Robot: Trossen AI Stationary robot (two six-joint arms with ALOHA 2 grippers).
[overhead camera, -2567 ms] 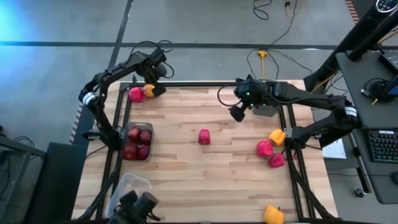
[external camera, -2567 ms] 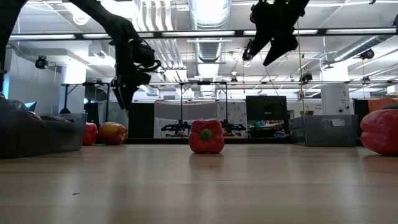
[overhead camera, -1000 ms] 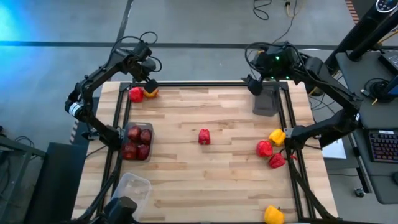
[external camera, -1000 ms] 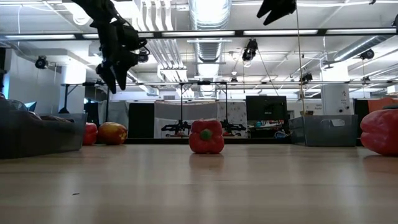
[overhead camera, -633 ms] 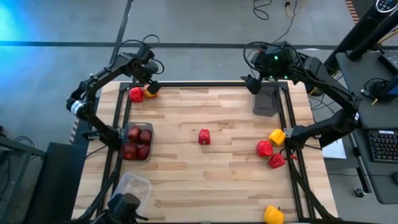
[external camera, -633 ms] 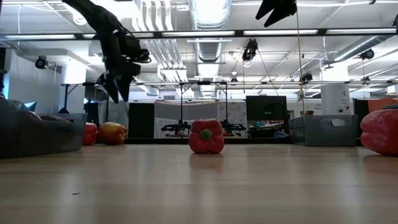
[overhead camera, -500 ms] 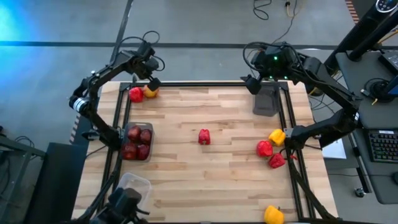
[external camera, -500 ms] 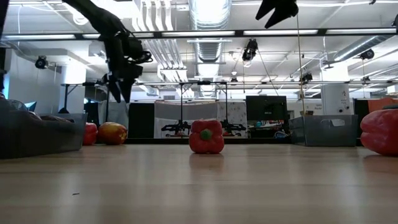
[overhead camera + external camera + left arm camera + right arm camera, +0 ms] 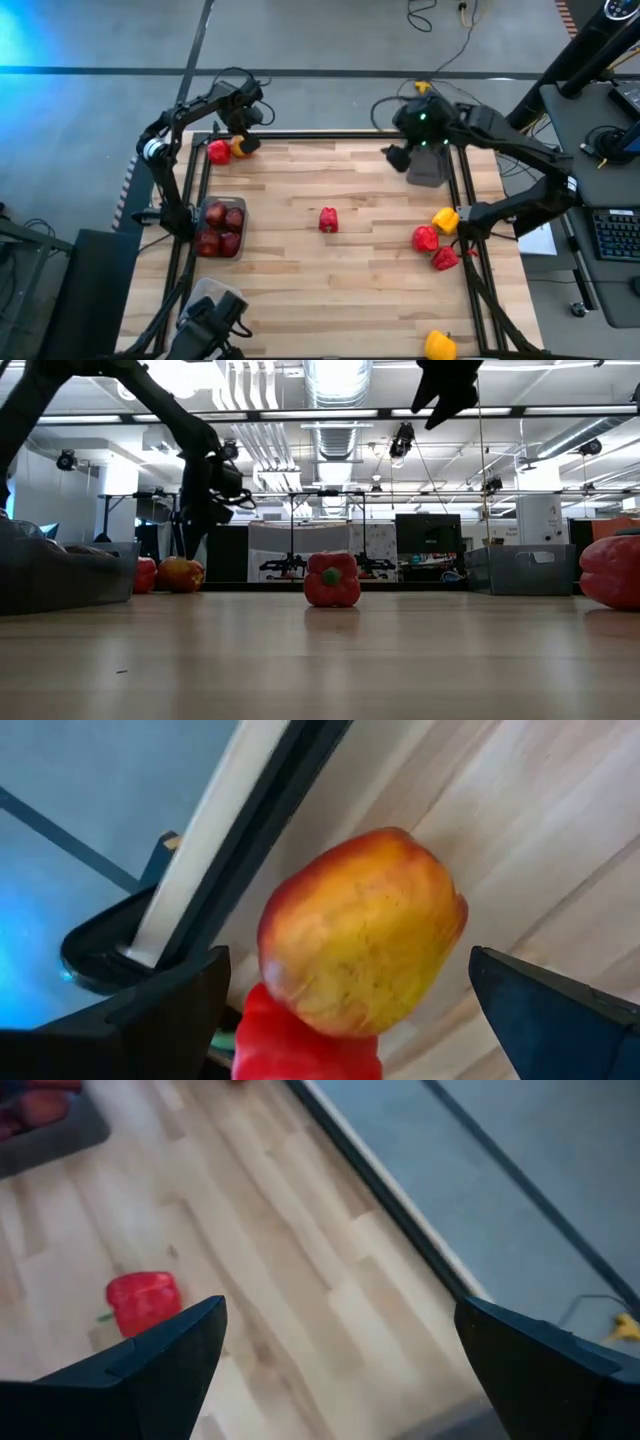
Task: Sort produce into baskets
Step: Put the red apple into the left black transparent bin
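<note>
Two grippers, both spread wide and empty: left gripper [image 9: 243, 137] poised over the yellow-orange fruit [image 9: 362, 932] touching a red pepper [image 9: 219, 152] at the table's [image 9: 340, 300] eleven o'clock corner, right gripper [image 9: 398, 158] raised at one o'clock beside a grey tray [image 9: 428, 164].

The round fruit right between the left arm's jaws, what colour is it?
Yellow-orange round fruit, blushing red at its edges; left wrist view shows it best.

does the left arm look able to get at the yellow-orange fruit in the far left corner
Probably yes. The left gripper hangs right over the yellow-orange fruit, jaws open to either side of it. A red pepper touches it on one side and may crowd one jaw.
</note>
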